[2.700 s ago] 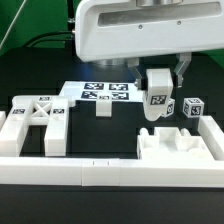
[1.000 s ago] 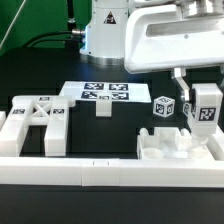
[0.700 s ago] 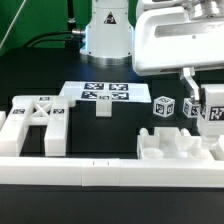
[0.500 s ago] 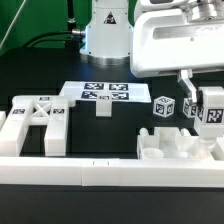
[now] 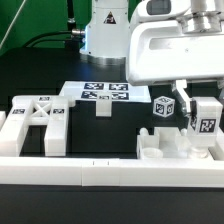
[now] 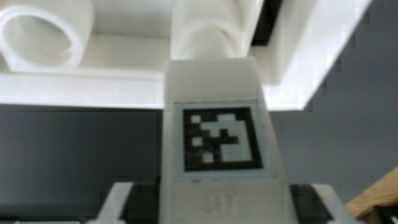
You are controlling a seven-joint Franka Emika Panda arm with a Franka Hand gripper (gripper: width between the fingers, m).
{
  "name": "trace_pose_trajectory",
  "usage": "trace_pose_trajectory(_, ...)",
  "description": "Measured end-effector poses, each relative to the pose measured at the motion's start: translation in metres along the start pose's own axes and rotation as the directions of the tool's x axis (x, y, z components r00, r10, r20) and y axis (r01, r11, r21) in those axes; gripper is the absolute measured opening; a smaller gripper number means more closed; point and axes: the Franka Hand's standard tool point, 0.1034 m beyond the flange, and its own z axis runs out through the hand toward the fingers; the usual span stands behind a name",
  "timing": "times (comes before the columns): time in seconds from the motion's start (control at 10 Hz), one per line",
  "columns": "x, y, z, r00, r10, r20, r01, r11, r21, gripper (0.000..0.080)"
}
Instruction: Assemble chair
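Counting loose parts: one X-braced panel (image 5: 35, 118); one small block (image 5: 103, 108); two tagged cubes (image 5: 163, 107); one notched part (image 5: 170, 150). The gripper (image 5: 200, 104) points down; its fingers clamp one upright tagged leg (image 5: 206, 128).

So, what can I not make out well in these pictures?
- Exterior view: the leg ends behind the notched white part, so contact is unclear.
- Wrist view: blurred; the leg covers what lies under it; the edge cuts off the gripper.
- Exterior view: cubes: tags too small.
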Motion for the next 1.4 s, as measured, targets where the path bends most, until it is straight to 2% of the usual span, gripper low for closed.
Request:
trace_pose_trajectory(0.6,-0.002,-0.003,0.004,0.998,-0.01,-0.061,0.01,1.0,-0.005,0.0287)
trace_pose_trajectory(0.7,-0.002,-0.003,0.004,0.998,-0.012,-0.056,0.012,1.0,-0.005,0.0344)
trace_pose_trajectory(0.8,-0.003,-0.003,0.005,0.998,-0.015,-0.056,0.015,1.0,-0.005,0.0479)
trace_pose_trajectory(0.9,-0.003,-0.003,0.005,0.998,-0.016,-0.055,0.016,1.0,-0.005,0.0479)
trace_pose_trajectory(1.0,-0.001,-0.003,0.005,0.999,-0.016,-0.051,0.016,1.0,-0.004,0.062)
trace_pose_trajectory(1.4,0.011,0.0,-0.006,0.999,-0.027,-0.032,0.027,1.0,-0.002,0.0647)
